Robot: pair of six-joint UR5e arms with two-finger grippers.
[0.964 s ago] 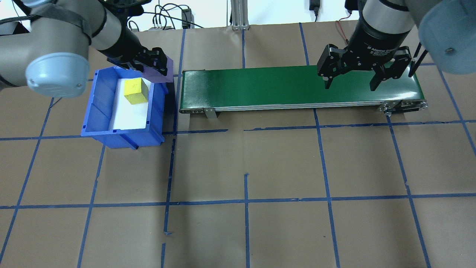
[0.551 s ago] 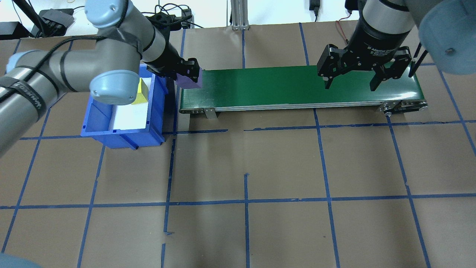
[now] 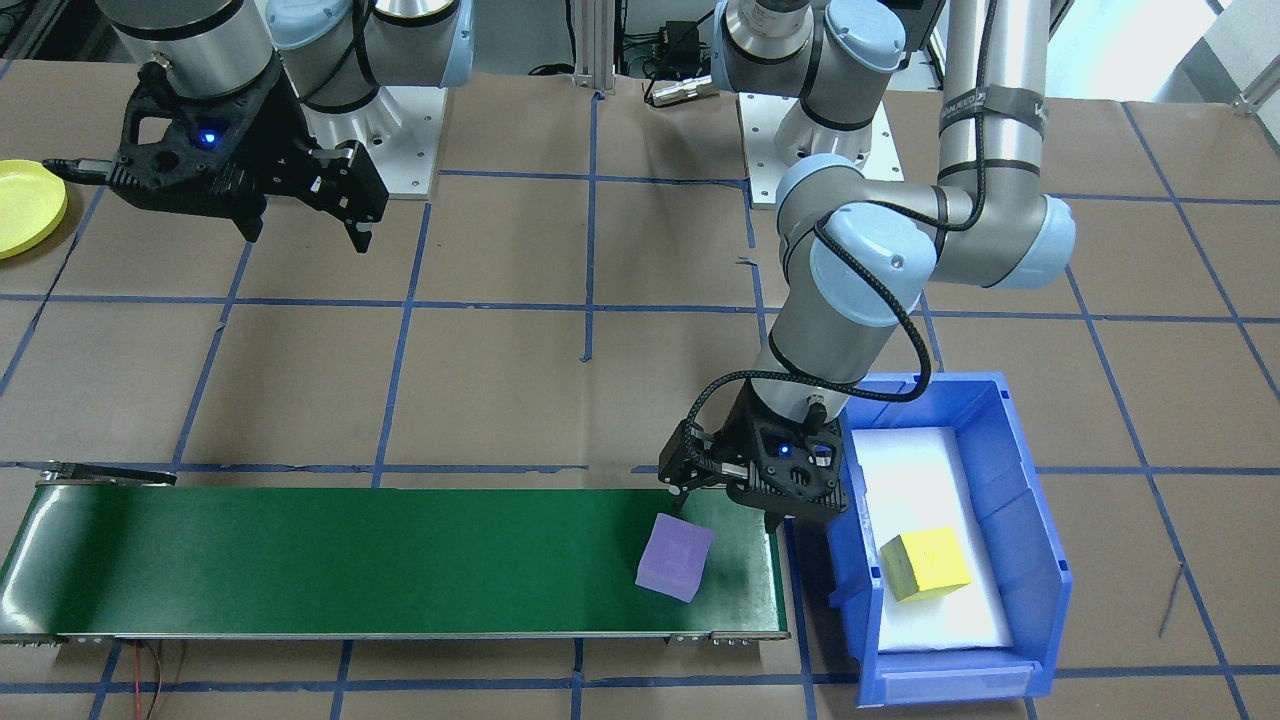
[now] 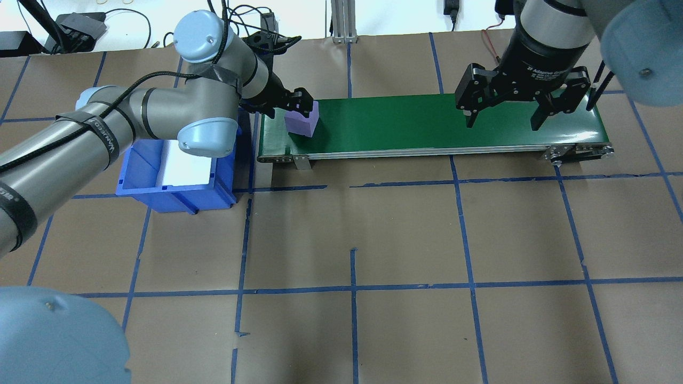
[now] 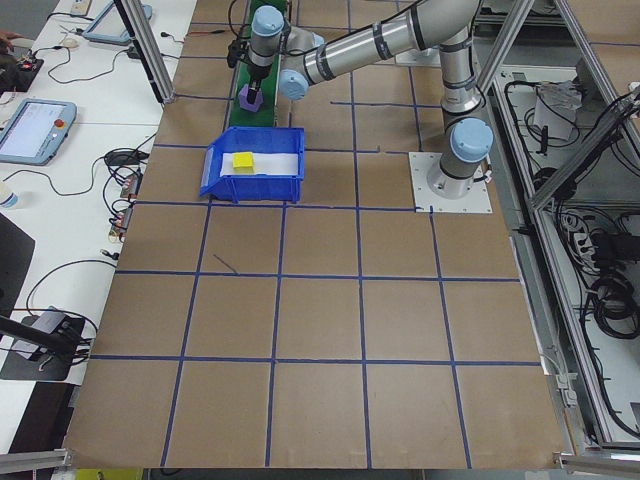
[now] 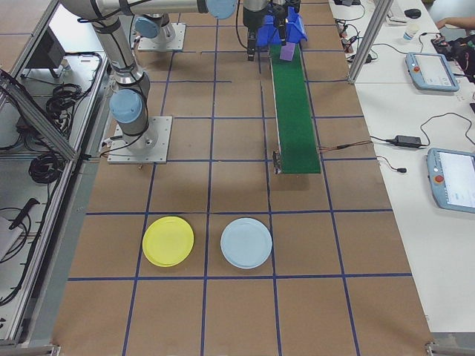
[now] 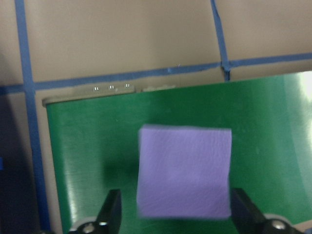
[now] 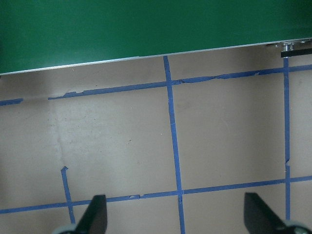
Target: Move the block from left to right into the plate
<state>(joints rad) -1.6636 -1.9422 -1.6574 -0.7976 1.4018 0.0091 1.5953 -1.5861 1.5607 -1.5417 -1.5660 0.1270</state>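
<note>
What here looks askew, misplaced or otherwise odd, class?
The purple block sits skewed on the green conveyor belt, turned against its edges. The left pincer stands open above it. Nothing looks spilled or damaged.

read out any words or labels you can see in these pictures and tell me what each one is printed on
"2F Adaptive Gri…" stands in white on the black body of the right gripper; its end is cut off and the small line under it is too blurred to read.
White lettering on the black strap of the left arm: too skewed to read.
The block, belt, bin and plate bear none.
</note>
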